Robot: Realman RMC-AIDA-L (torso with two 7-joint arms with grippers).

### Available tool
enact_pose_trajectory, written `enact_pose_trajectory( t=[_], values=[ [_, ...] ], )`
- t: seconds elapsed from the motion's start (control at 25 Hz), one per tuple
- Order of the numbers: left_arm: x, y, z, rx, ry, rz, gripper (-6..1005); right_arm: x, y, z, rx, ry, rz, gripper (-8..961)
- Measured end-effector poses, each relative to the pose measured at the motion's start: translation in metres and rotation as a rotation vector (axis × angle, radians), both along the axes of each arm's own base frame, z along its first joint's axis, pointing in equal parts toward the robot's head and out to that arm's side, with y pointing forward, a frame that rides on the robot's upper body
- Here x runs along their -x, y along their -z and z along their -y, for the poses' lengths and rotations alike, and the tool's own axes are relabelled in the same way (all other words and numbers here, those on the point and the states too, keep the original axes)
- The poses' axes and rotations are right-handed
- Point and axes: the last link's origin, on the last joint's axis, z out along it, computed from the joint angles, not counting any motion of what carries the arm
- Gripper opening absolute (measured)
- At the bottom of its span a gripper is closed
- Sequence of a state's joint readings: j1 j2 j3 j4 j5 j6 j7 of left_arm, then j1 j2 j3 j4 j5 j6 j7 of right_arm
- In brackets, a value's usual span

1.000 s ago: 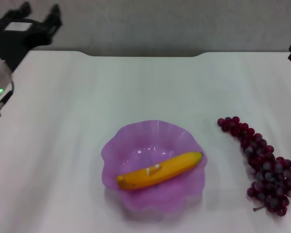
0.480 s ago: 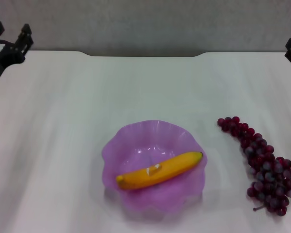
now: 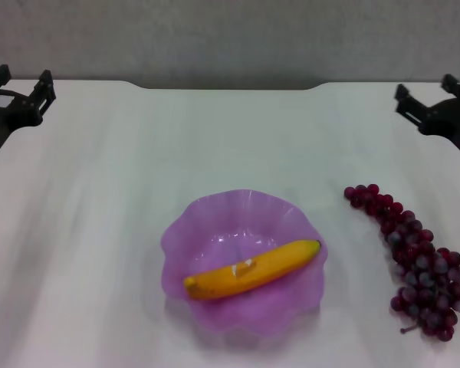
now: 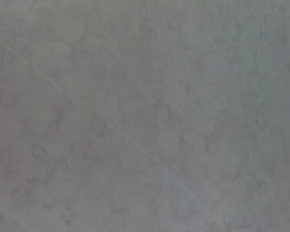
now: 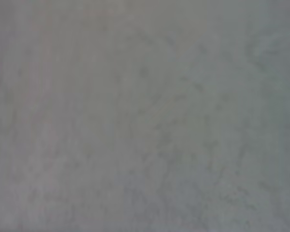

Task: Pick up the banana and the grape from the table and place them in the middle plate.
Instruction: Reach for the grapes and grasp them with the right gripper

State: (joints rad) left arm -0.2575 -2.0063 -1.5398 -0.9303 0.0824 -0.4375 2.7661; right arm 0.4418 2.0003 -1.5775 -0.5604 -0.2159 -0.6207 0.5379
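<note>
Curved orange-yellow banana [image 3: 252, 268] lies in translucent purple scalloped plate [image 3: 185, 231]. Long dark red-purple grape bunch [image 3: 411, 259] on white table [image 3: 100, 192], robot's right, long axis running far-to-near. Right hand [image 3: 428, 98] nearer, beyond bunch's far end, fingers spread, empty. Left hand [image 3: 20, 90] far-left, also spread.

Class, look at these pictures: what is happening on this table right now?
Nothing is being held. The banana already lies in the middle plate, while the grape sits on the table to the plate's right. The left pincer and right pincer are both open at the table's far corners.
</note>
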Motion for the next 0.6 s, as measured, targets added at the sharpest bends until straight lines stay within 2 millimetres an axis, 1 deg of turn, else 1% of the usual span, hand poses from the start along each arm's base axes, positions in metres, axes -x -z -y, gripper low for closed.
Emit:
enact_pose_trajectory(
  t=[0.16,0.24,0.32,0.44,0.52,0.6],
  values=[
    [0.002,0.000,-0.002,0.006,-0.013,-0.007,664,0.021,0.000,-0.003,0.064,0.003,0.083,876],
    [0.003,0.001,-0.003,0.015,-0.030,-0.012,664,0.030,0.003,-0.002,0.126,-0.012,0.100,876],
    [0.003,0.003,-0.004,0.023,-0.039,-0.020,664,0.030,-0.001,0.000,0.210,-0.011,0.058,876],
    [0.000,0.004,-0.007,0.029,-0.036,-0.025,664,0.026,-0.016,0.005,0.354,0.009,-0.079,876],
    [0.000,0.005,-0.007,0.030,-0.034,-0.027,664,0.022,-0.021,0.008,0.421,0.043,-0.099,877],
    [0.001,0.006,-0.007,0.034,-0.037,-0.032,664,0.020,-0.021,0.010,0.464,0.064,-0.053,877]
  ],
)
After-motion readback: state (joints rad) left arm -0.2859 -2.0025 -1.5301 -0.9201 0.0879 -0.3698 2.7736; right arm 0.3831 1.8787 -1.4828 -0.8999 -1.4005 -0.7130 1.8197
